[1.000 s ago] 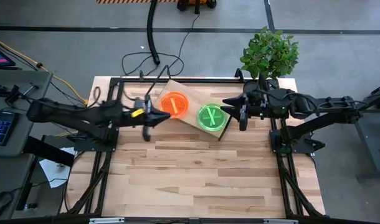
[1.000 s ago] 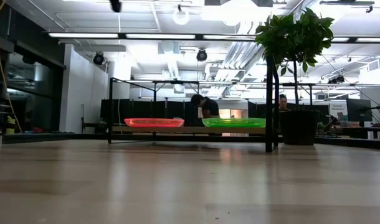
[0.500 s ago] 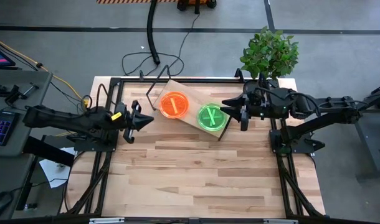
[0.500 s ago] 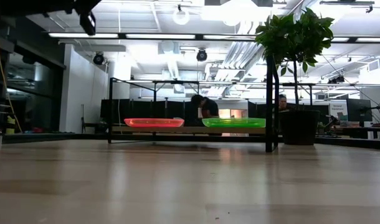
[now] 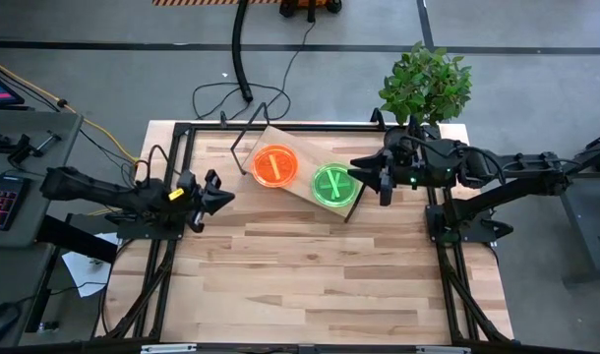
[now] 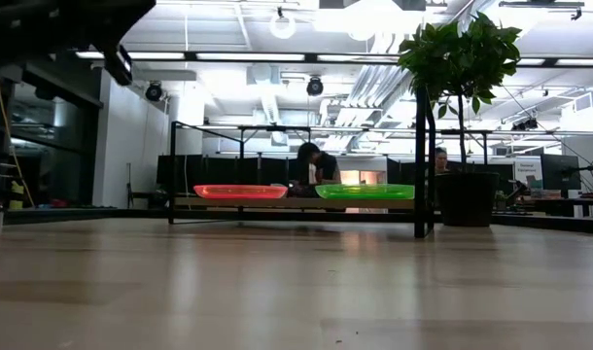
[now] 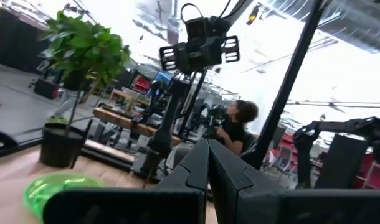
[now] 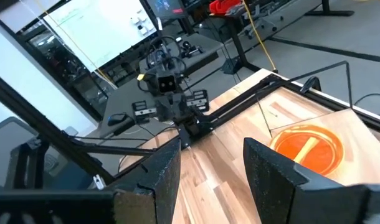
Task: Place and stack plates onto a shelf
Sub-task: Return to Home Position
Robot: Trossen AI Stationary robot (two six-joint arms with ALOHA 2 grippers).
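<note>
The shelf point(image 5: 298, 190), a light board on thin dark wire legs, stands askew at the table's far side. On it lie an orange plate point(image 5: 275, 165) and a green plate point(image 5: 334, 184); they show edge-on in the low view, orange plate point(image 6: 240, 192) and green plate point(image 6: 365, 192). Whether more plates lie beneath them, I cannot tell. My left gripper point(image 5: 221, 195) is shut, empty, left of the shelf near the table's left edge. My right gripper point(image 5: 361, 169) hangs open just right of the green plate, touching nothing.
A potted plant point(image 5: 426, 84) stands at the table's far right corner, behind my right arm. Dark frame rails run along the table's left, right and far edges. Bare wood point(image 5: 310, 275) stretches from the shelf to the near edge. People sit in the room beyond point(image 6: 316, 165).
My left gripper has drawn back from beside the orange plate toward the table's left edge, and my left arm now shows lower in the low view. The plates, the shelf and my right arm have stayed where they were.
</note>
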